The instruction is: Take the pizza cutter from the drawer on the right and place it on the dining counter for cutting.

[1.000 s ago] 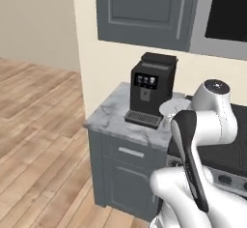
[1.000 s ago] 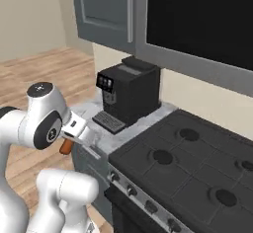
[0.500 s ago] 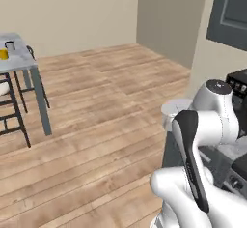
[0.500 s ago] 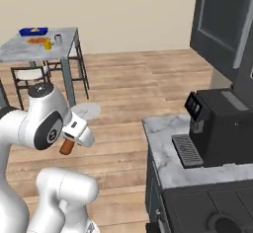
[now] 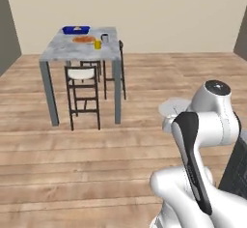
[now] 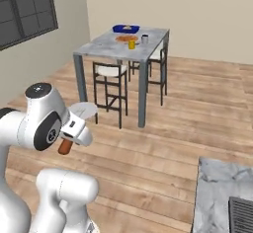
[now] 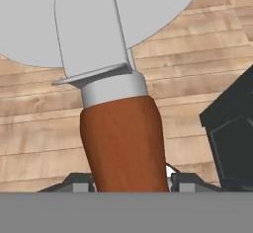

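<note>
Swinging round with the base, both base cameras have left the coffee machine and stove behind and now face the dining counter, which a moment ago sat only at the far corner of the view; that is the cameras turning, not the furniture shifting. The arm looks unchanged, folded close to its body.

Held in the gripper is the pizza cutter: its reddish-brown handle is pinched between the two dark fingertips, jaws closed snugly on it, with the grey wheel fanning out beyond. In the right base view the cutter sits well short of the dining counter, across open wood floor.

My worry is the grip. The handle seems caught near its middle, with the heavy wheel far out, so a jolt as the base rolls could twist or slip it. Stools tucked under the counter's near side could also block the approach.

On the counter, a blue tray sits at the far end, contents too small to tell. Beside it lie an orange pizza, a yellow cup and a dark mug.
</note>
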Available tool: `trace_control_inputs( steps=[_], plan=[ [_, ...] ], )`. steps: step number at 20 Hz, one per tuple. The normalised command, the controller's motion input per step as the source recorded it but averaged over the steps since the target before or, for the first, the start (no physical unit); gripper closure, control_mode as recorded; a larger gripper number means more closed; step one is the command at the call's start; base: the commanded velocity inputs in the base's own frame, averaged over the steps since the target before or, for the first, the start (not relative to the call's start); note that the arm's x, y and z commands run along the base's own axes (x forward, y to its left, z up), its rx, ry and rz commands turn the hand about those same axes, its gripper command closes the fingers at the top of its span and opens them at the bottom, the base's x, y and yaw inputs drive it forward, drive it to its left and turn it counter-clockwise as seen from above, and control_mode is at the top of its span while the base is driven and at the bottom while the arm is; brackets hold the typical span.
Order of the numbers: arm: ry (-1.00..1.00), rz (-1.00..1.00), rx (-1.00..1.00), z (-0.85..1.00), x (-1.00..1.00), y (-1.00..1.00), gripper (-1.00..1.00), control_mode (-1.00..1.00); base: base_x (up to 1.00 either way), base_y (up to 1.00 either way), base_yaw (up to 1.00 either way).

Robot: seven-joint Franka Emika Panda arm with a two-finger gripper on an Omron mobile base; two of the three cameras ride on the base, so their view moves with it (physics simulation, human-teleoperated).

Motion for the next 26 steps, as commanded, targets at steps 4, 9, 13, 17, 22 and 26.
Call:
trace_control_inputs(
  steps=[4, 9, 13, 17, 22, 26],
  plan=[
    [0.00, 0.00, 0.00, 0.00, 0.00, 0.00, 1.00, 1.00, 1.00, 0.08, 0.12],
    [0.00, 0.00, 0.00, 0.00, 0.00, 0.00, 1.00, 1.00, 1.00, 0.32, 0.09],
    [0.00, 0.00, 0.00, 0.00, 0.00, 0.00, 1.00, 1.00, 1.00, 0.91, 0.08],
    [0.00, 0.00, 0.00, 0.00, 0.00, 0.00, 1.00, 1.00, 1.00, 1.00, 0.03],
    [0.00, 0.00, 0.00, 0.00, 0.00, 0.00, 1.00, 1.00, 1.00, 0.95, 0.00],
    [0.00, 0.00, 0.00, 0.00, 0.00, 0.00, 1.00, 1.00, 1.00, 0.71, -0.01]
  ],
)
